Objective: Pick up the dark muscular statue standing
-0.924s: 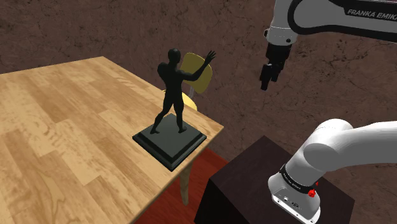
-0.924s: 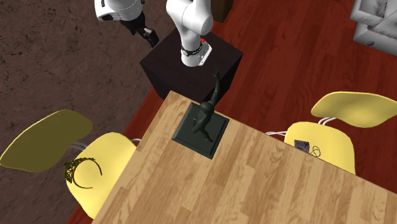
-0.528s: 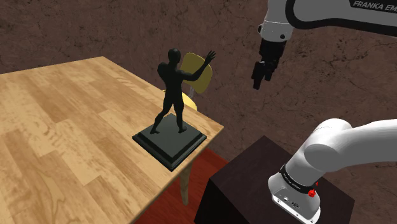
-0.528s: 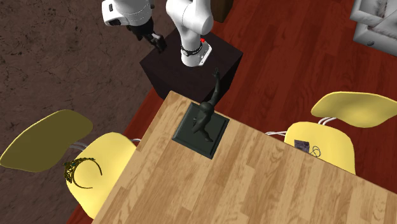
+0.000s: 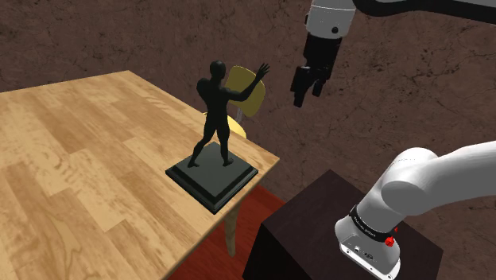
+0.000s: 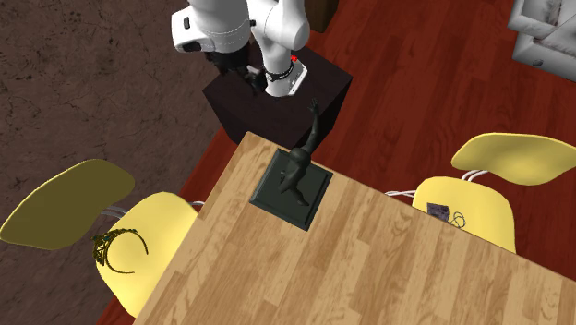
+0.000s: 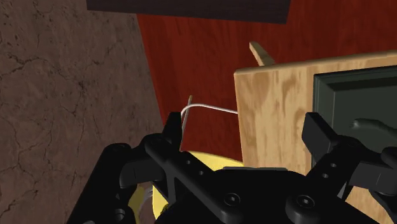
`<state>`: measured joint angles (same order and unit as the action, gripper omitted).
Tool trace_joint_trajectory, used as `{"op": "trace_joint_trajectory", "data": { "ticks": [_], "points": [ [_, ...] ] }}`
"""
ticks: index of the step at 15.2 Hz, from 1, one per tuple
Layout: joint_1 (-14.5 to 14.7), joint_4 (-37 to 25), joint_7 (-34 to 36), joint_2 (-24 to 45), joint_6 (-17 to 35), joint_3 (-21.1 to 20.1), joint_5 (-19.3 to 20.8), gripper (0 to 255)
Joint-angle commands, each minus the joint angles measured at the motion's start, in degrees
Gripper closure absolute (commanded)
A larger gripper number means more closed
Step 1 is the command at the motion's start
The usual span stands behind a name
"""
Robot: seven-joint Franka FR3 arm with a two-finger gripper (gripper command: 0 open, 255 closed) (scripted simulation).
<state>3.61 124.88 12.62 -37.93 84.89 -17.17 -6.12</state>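
We are in the approach step. The gripper (image 5: 300, 92) hangs in the air beside the dark statue (image 5: 215, 111), out past the corner where the statue stands and well apart from it. The statue is upright on its dark square plinth (image 5: 211, 176), at the corner of the wooden surface (image 5: 71, 159) nearest the stand (image 5: 318, 231), with a yellow chair (image 5: 249, 99) just behind the statue. The fingers (image 7: 170, 130) stand apart with nothing between them (in the wrist view the plinth shows beyond one of them). Next, we judge, the hand must travel in over the surface's edge to the statue and set the open fingers either side of the torso or legs before closing. Against the earlier frames the gripper has come nearer the statue, while the statue itself has not shifted.
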Motion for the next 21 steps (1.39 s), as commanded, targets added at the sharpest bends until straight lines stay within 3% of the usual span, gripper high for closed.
{"op": "trace_joint_trajectory", "data": {
  "ticks": [1, 11, 18, 21],
  "points": [
    [0.3, -2.7, 2.8, 1.9, 0.3, -2.3, -1.2, 0],
    [-0.1, -19.7, 17.0, 14.2, 0.9, -14.0, -2.3, 0],
    [-0.5, -36.2, 29.4, 27.7, -0.4, -24.8, 3.9, 0],
    [-0.3, -34.8, 29.8, 27.7, 1.1, -25.0, 4.0, 0]
  ]
}}
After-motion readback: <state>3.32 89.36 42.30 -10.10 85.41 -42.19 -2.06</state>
